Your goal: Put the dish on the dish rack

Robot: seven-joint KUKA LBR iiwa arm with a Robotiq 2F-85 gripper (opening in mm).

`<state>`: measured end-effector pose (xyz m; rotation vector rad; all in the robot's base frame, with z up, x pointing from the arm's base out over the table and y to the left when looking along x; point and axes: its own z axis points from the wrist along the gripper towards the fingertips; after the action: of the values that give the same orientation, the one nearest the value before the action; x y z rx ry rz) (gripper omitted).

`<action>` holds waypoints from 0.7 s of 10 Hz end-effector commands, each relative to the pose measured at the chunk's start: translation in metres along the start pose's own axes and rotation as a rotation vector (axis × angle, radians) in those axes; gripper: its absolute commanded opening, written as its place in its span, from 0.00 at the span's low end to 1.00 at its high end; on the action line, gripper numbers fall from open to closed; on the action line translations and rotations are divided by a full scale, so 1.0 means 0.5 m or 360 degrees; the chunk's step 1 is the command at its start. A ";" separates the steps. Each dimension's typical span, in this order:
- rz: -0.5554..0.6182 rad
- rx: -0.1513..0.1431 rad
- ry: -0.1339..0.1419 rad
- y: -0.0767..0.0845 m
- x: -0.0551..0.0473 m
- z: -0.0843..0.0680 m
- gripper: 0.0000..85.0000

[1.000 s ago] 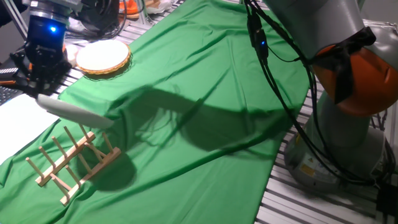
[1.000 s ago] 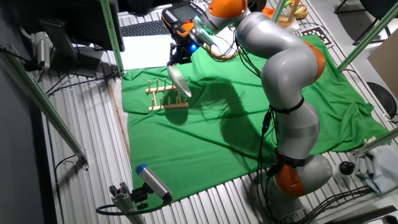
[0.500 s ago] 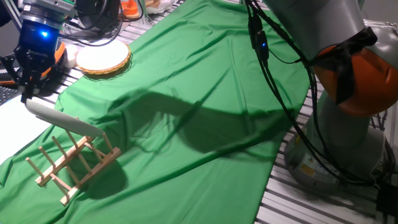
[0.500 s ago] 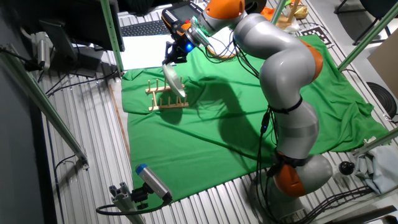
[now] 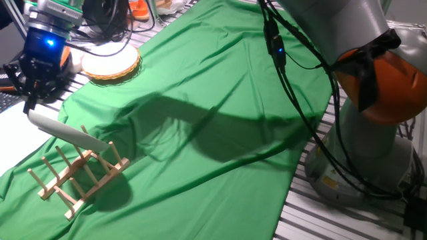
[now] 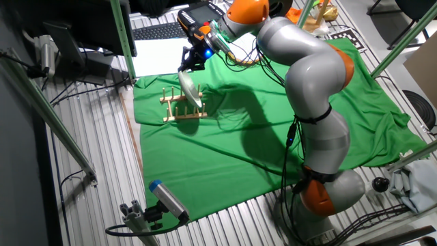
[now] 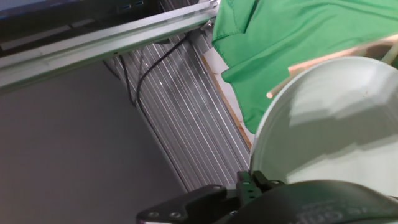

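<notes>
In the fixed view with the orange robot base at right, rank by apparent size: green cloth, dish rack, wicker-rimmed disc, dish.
1. Green cloth, by far.
2. Dish rack.
3. Dish and wicker-rimmed disc: unsure, since the dish shows edge-on and the disc lies farther off.

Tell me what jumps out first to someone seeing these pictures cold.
The bright green cloth covering the table dominates. At its near-left corner the gripper holds a white dish by its rim, tilted over the small wooden dish rack, its lower edge down among the pegs. A wicker-rimmed disc lies behind, at the cloth's edge.
</notes>
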<state>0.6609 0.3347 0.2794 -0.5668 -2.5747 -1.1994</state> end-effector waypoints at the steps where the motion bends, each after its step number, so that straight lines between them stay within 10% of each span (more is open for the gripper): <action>1: -0.0004 -0.0010 -0.0004 -0.004 -0.002 0.002 0.00; 7: -0.0008 -0.0079 0.0022 -0.030 -0.014 0.002 0.00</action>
<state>0.6606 0.3246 0.2658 -0.5606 -2.5417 -1.2689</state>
